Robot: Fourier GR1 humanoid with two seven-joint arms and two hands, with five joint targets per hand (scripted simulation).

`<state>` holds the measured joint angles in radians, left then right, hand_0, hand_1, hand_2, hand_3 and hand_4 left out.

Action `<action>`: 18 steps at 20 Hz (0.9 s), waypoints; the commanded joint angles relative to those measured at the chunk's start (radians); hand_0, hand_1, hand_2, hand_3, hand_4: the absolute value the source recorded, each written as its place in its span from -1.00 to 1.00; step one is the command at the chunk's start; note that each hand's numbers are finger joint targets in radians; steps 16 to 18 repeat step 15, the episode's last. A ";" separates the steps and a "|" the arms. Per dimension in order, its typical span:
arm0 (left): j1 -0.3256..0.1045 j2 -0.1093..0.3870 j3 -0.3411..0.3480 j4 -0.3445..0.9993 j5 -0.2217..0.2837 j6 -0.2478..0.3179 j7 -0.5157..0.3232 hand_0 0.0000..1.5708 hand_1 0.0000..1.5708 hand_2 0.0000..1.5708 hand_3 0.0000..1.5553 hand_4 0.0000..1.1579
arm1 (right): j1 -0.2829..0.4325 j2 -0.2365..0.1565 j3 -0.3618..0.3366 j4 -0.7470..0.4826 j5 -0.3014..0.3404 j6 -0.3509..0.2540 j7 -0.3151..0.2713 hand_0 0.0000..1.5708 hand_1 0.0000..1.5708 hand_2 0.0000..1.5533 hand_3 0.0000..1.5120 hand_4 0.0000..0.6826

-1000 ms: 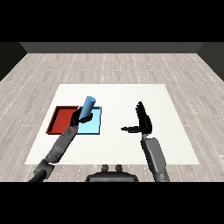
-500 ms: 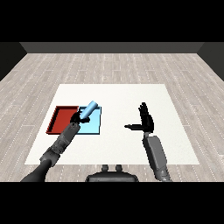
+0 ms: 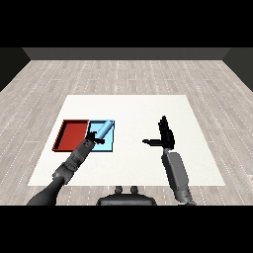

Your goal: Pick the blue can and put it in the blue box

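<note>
Head view: the left hand (image 3: 92, 139) is curled round the blue can (image 3: 103, 130), over the light blue tray (image 3: 109, 145). To place it well, lower it inside the rim before letting go. The can is tilted, its long axis running near-left to far-right. The right hand (image 3: 166, 134) hangs spread over the counter (image 3: 138, 108).

1. The table (image 3: 148, 148) top looks matt, smooth white.
2. The floor (image 3: 128, 74) looks like pale wood planks.
3. The red tray (image 3: 64, 133) and light blue tray (image 3: 109, 144) look matt, plastic-like.
</note>
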<state>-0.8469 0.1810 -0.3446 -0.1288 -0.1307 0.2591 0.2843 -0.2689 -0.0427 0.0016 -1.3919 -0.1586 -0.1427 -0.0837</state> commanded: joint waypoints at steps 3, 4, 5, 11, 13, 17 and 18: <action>-0.022 -0.019 0.011 0.097 -0.020 -0.045 0.001 -1.00 -1.00 -1.00 -1.00 -1.00 | 0.032 -0.010 -0.012 0.018 -0.007 0.031 -0.049 -1.00 -1.00 -1.00 -1.00 -1.00; -0.002 0.008 0.048 0.070 0.018 0.088 -0.003 -1.00 -1.00 -1.00 -1.00 -1.00 | -0.018 -0.013 -0.027 0.020 -0.011 0.004 -0.002 -1.00 -1.00 -1.00 -1.00 -1.00; 0.008 -0.005 0.066 0.057 0.033 0.147 -0.024 -1.00 -1.00 -1.00 -1.00 -1.00 | 0.014 -0.007 -0.040 0.033 -0.021 0.013 -0.050 -1.00 -1.00 -1.00 -1.00 -1.00; 0.009 0.009 0.155 -0.124 0.092 0.527 -0.259 -1.00 -1.00 -1.00 -1.00 -1.00 | -0.001 -0.028 -0.009 0.026 0.016 0.023 -0.042 -1.00 -1.00 -1.00 -1.00 -1.00; 0.014 -0.012 0.220 -0.273 0.160 0.473 -0.443 -1.00 -1.00 -1.00 -1.00 -1.00 | 0.006 -0.023 -0.008 0.034 0.025 0.016 -0.062 -1.00 -1.00 -1.00 -1.00 -1.00; 0.041 0.016 0.258 -0.351 0.193 0.438 -0.559 -1.00 -1.00 -1.00 -1.00 -1.00 | 0.014 -0.053 0.014 0.020 0.051 0.042 -0.071 -1.00 -1.00 -1.00 -1.00 -1.00; 0.041 0.016 0.258 -0.351 0.193 0.438 -0.559 -1.00 -1.00 -1.00 -1.00 -1.00 | 0.014 -0.053 0.014 0.020 0.051 0.042 -0.071 -1.00 -1.00 -1.00 -1.00 -1.00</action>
